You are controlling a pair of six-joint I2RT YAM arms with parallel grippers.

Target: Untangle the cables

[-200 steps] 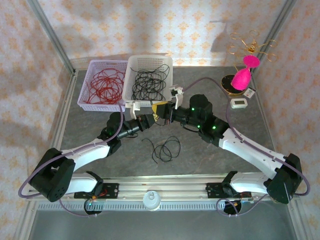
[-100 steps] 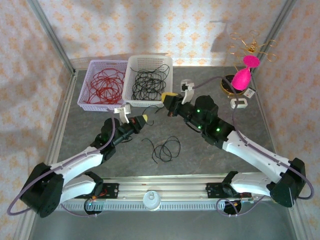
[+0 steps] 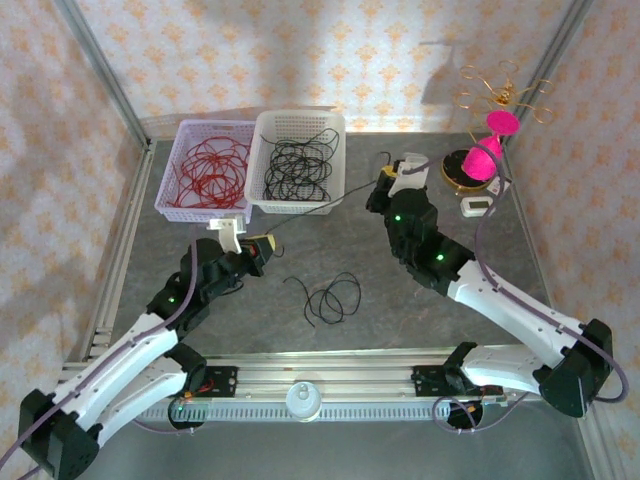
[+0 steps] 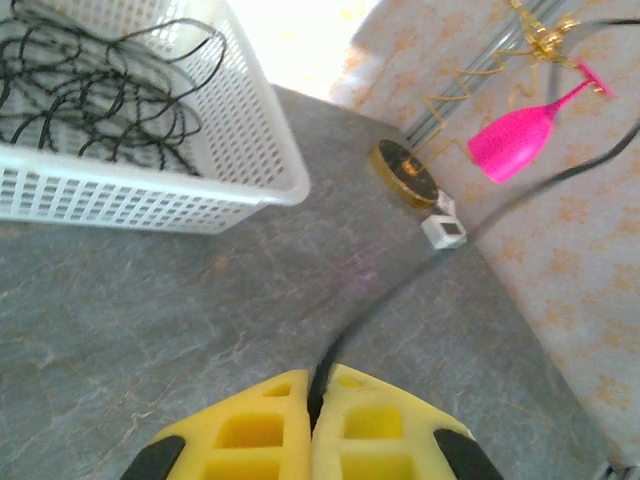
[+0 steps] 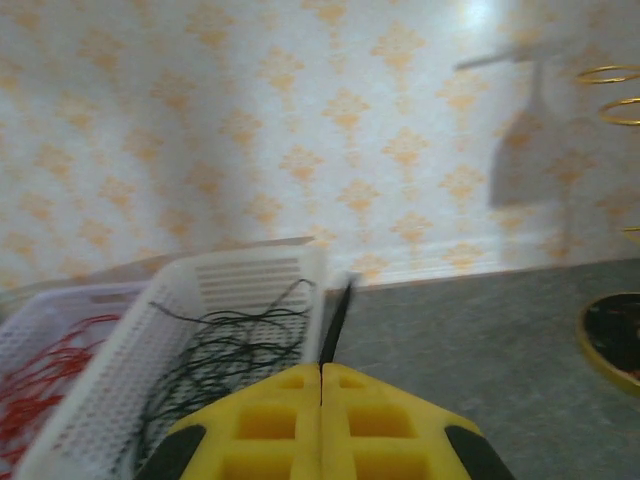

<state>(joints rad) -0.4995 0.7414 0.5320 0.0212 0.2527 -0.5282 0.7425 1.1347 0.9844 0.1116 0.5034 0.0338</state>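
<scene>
Holding a thin black flexible cable (image 5: 335,320) taut between them, left gripper (image 4: 312,400) and right gripper (image 5: 321,385) both pinch it. Likely to straighten it.

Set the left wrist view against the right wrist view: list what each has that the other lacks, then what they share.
Left wrist's extras: a pink goblet-shaped glass and a small white box. Right wrist's extras: a lilac plastic basket holding thin red cables. Shared: the white plastic basket of coiled black cables, and yellow fingers shut on a taut black cable, the left gripper in one, the right gripper in the other.
</scene>
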